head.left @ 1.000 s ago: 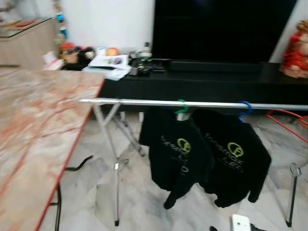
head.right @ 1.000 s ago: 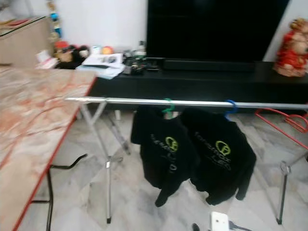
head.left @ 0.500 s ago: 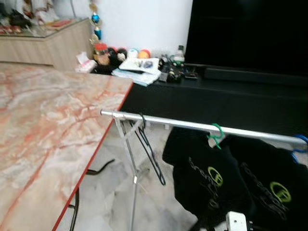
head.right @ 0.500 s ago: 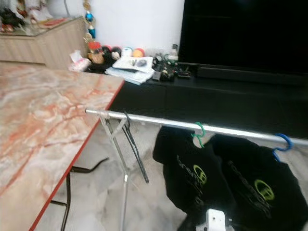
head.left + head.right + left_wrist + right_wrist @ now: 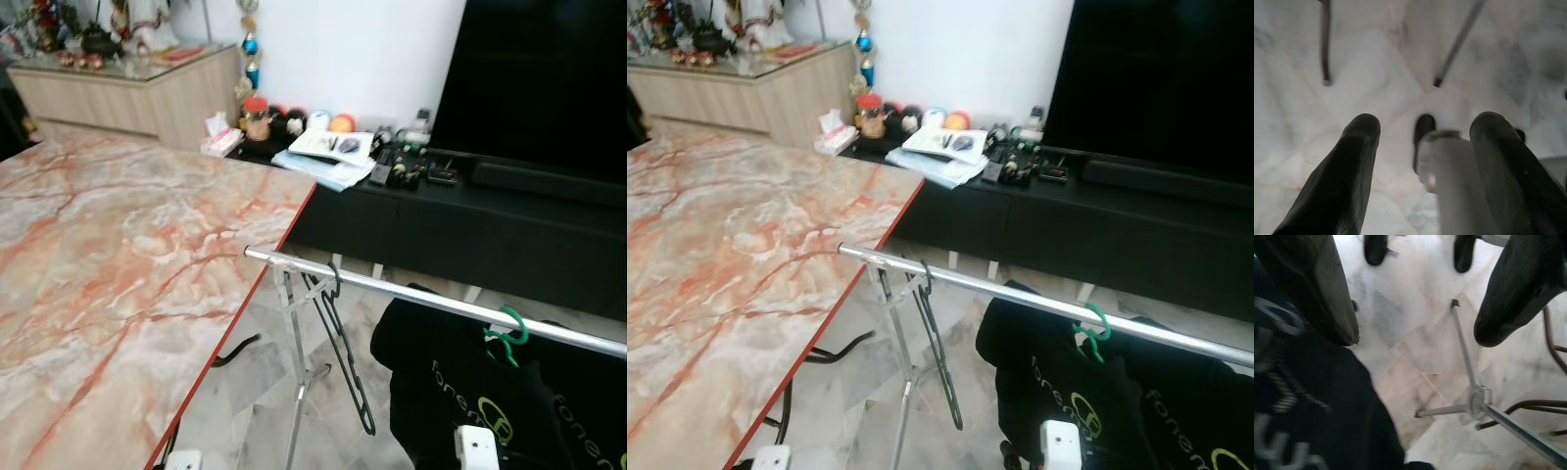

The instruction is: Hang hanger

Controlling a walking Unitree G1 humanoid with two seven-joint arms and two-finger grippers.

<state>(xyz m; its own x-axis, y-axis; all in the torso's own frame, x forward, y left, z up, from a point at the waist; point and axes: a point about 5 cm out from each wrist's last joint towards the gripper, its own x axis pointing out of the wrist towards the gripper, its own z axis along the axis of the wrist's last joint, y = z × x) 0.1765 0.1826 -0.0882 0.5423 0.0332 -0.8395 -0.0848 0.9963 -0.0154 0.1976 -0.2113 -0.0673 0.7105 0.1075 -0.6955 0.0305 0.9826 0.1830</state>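
A bare black hanger (image 5: 345, 357) hangs by its hook near the left end of a silver rail (image 5: 411, 297). Further along the rail, a green hanger (image 5: 506, 333) carries a black sweatshirt (image 5: 460, 392) with a green logo. My left gripper (image 5: 1425, 122) hangs low over the marble floor, open, with a white tube-like part (image 5: 1452, 186) beside one finger. My right gripper (image 5: 1418, 333) is open too, hanging over the floor beside the black sweatshirt (image 5: 1308, 401) and the rack's foot (image 5: 1476, 399).
A marble-patterned table (image 5: 108, 274) with a red edge stands to the left, its corner close to the rail's end. Behind the rack runs a low black TV bench (image 5: 470, 215) with papers and small items. A wooden sideboard (image 5: 137, 93) stands at the far left.
The camera has swung left and closer to the table, so the rack sits further right in view. The black hanger, not made out a second ago, now shows at the rail's left end.
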